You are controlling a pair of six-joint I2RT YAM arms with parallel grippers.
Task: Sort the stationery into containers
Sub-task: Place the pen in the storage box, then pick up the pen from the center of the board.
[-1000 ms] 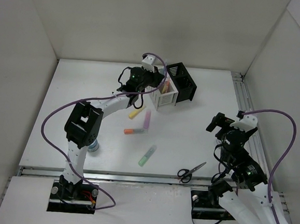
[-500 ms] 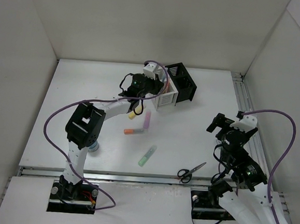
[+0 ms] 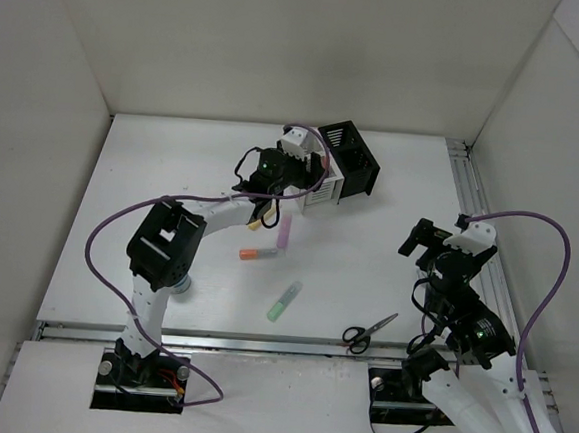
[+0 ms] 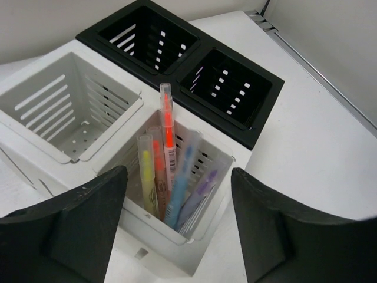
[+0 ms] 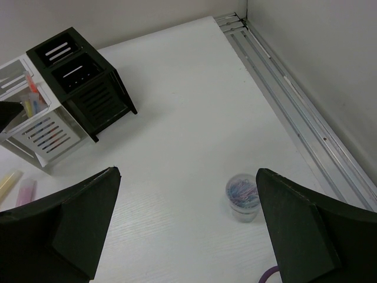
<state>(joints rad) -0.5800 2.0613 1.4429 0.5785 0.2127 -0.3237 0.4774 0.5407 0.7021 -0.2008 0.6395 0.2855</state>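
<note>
Surface: White tabletop, boxed in by plain white wall panels, with a metal rail running along your right-hand edge.
Holders: you find the white holder joined to the black holder, both upright toward the far middle of the table.
Stowed markers: yellow, orange, blue and purple ones stand leaning together in the white holder's compartment next to the black one.
Left gripper: your jaws are parted and grip nothing. They hang straight above that filled compartment, one finger on either side of it.
Loose purple marker: flat on the table just in front of the white holder.
Loose yellow marker: beside the purple one, partly hidden under your left arm in the top view.
Loose orange marker: a little nearer to you than the purple one.
Green marker: nearer still, lying at a slant.
Scissors: by the near table edge, toward your right arm.
Right gripper: spread wide and empty, held above bare table well apart from the holders.
Small round jar: upright under that gripper, near the rail, with bluish bits inside.
</note>
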